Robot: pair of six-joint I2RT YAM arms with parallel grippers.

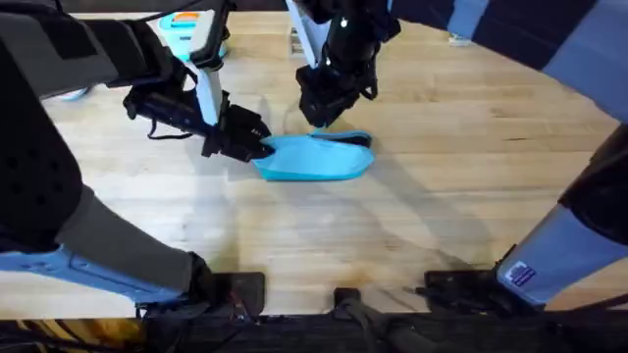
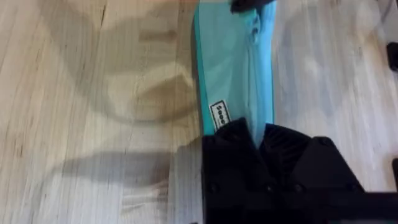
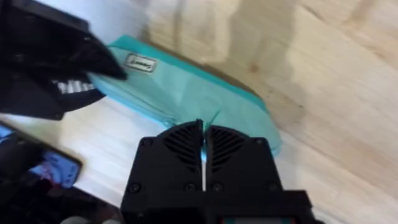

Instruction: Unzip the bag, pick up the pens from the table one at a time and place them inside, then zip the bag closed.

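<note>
From overhead, the light blue bag (image 1: 316,159) lies flat on the wooden surface (image 1: 442,176), nearer the far edge than the near one and a little left of centre, with the left hand (image 1: 257,147) clamped on its left end and the right hand (image 1: 329,126) closed above its far edge at the zipper line. A teal toy (image 1: 191,34) stands at the far left of the surface behind the left arm. In the left wrist view, the left hand (image 2: 258,134) has its black fingers together, pinching the bag's (image 2: 233,68) end beside a small white label (image 2: 219,116). In the right wrist view, the right hand (image 3: 204,134) has its fingers closed above the bag's (image 3: 186,93) top fold, the left hand (image 3: 102,62) gripping the labelled end.
</note>
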